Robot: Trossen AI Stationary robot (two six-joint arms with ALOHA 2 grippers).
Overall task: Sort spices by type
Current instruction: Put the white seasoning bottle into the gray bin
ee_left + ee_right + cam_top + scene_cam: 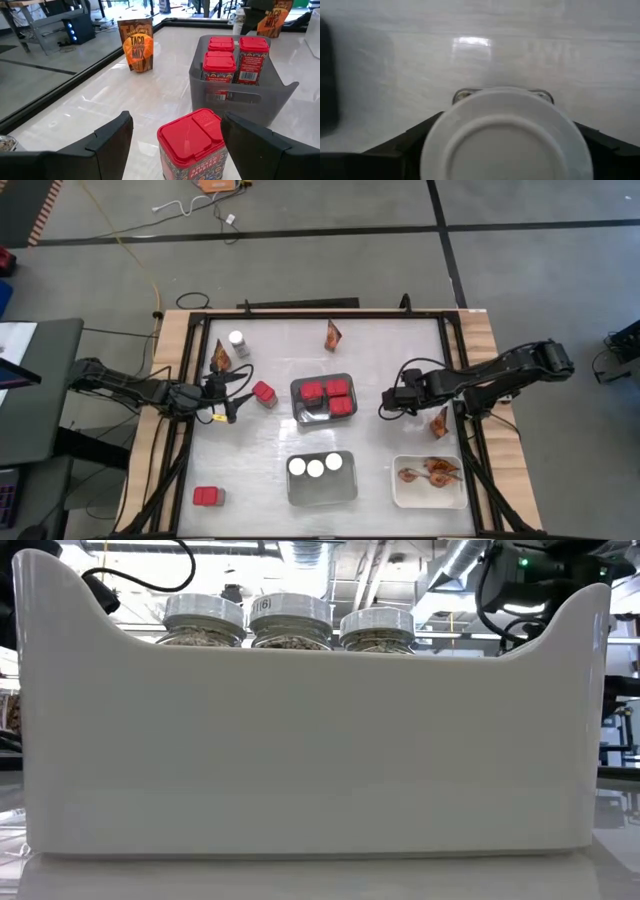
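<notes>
I have bare table around the right gripper, which sits between the red-box tray and the right rail. A white-lidded jar sits between its fingers; I cannot tell whether they grip it. The left gripper is near the left rail, fingers spread wide on either side of a red box without touching it. The tray just beyond holds three more. Three jars stand in the front tray, and packets lie in the white tray. Loose items: a jar, three packets and a corner box.
</notes>
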